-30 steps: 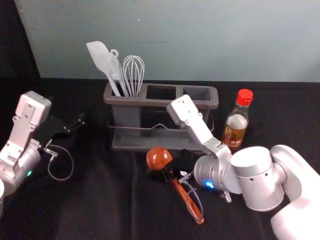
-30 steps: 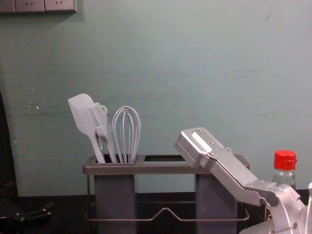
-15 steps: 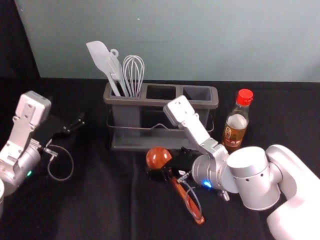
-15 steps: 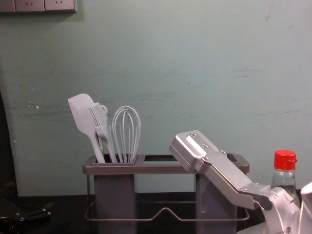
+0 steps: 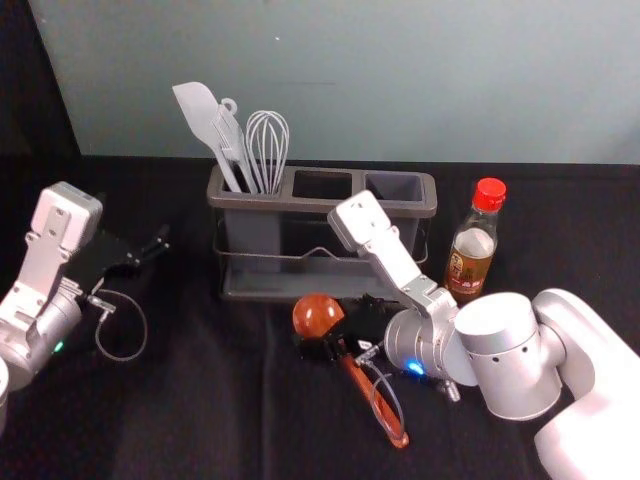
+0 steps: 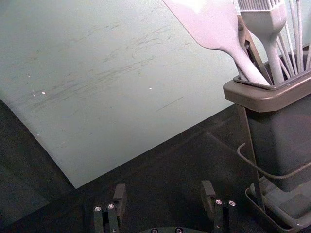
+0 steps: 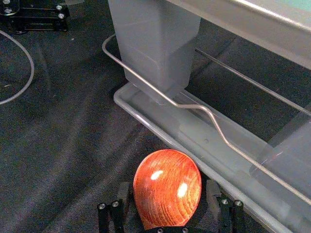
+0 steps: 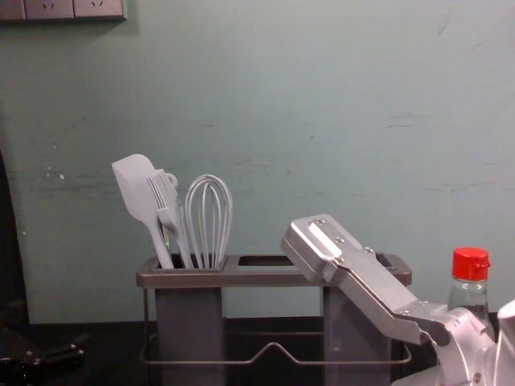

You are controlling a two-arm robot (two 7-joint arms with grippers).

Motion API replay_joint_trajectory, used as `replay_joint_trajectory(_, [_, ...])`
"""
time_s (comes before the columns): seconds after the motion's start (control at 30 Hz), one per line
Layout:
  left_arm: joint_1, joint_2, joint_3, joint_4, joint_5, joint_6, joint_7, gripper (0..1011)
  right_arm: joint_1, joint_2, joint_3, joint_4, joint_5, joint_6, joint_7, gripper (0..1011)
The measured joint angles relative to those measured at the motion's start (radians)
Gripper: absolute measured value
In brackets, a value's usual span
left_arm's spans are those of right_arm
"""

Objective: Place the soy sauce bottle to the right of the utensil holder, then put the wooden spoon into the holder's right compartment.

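In the head view, the right gripper (image 5: 332, 330) is low at the wooden spoon (image 5: 316, 314), which lies on the table before the utensil holder (image 5: 322, 206). The right wrist view has the right gripper (image 7: 167, 194) open, one finger on each side of the spoon's bowl (image 7: 167, 182). The soy sauce bottle (image 5: 471, 250) stands upright, right of the holder. White utensils fill the holder's left compartment; its middle and right ones hold nothing visible. Parked at the left, the left gripper (image 5: 158, 248) is open with nothing between its fingers in the left wrist view (image 6: 163, 194).
A wall (image 5: 360, 80) rises behind the black-covered table (image 5: 200, 400). The right forearm reaches in from the right, in front of the bottle. The holder's wire rail (image 7: 209, 111) and lower tray (image 7: 146, 116) lie close beyond the right gripper.
The right arm has shifted slightly to the left since the earliest frames, then held nearly still. Bottle, holder, spoon and left arm look unmoved.
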Motion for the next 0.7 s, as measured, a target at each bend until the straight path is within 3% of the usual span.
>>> replay_joint_trajectory(0.27, [0.0, 0.0, 0.0, 0.0, 0.0, 0.0, 0.0, 1005, -0.001, 0.0, 0.001, -0.001, 0.002, 0.001, -0.001, 835])
replay_joint_trajectory(0.7, [0.0, 0.0, 0.0, 0.0, 0.0, 0.0, 0.0, 1005, -0.001, 0.0, 0.001, -0.002, 0.003, 0.003, -0.002, 835])
